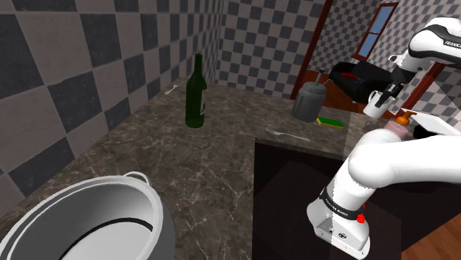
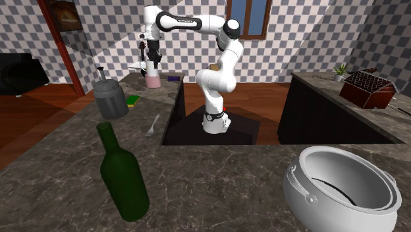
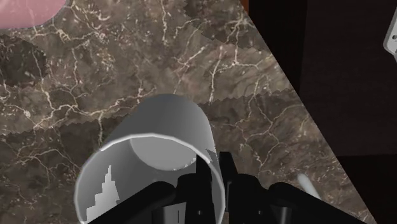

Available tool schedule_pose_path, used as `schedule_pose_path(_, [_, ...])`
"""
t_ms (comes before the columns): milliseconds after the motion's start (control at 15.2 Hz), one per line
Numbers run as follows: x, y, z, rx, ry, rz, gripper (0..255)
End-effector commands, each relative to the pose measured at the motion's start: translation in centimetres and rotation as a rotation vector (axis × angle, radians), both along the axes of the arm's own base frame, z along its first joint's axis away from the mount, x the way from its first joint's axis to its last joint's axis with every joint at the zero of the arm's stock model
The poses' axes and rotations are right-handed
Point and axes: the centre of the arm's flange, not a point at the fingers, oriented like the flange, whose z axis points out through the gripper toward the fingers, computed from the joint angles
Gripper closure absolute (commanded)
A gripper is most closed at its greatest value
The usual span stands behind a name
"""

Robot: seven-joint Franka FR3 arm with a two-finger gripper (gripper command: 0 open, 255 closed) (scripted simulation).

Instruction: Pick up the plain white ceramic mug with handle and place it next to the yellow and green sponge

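Observation:
My black gripper (image 3: 215, 177) is shut on the rim of the white mug (image 3: 153, 149), one finger inside the wall and one outside. The mug (image 1: 374, 104) hangs tilted above the dark marble counter (image 3: 159, 57), held by the gripper (image 1: 383, 94) at the counter's far end. The yellow and green sponge (image 1: 330, 121) lies on the counter, to the shoulder view's left of and below the mug. In the second exterior view the mug (image 2: 139, 64) hangs beside the gripper (image 2: 150, 64), above and to the right of the sponge (image 2: 134, 100).
A grey lidded jug (image 1: 309, 101) stands just behind the sponge. A pink-based bottle (image 2: 153, 80) stands under the gripper. A fork (image 1: 289, 134), a green bottle (image 1: 196, 94) and a large steel pot (image 1: 89, 221) sit on the counter. The stand fills a dark recess (image 1: 295, 185).

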Motion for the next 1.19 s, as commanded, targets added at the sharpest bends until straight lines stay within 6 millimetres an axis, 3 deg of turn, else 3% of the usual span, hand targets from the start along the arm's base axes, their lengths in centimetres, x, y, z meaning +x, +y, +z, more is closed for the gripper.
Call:
schedule_pose_path(0, [-0.8,-2.5,0.1,-0.001,0.001,0.0,255])
schedule_pose_path(198, [-2.8,-6.9,0.1,-0.001,0.001,0.0,255])
schedule_pose_path(1122, [-2.8,-6.9,-7.3,-0.001,0.001,0.0,255])
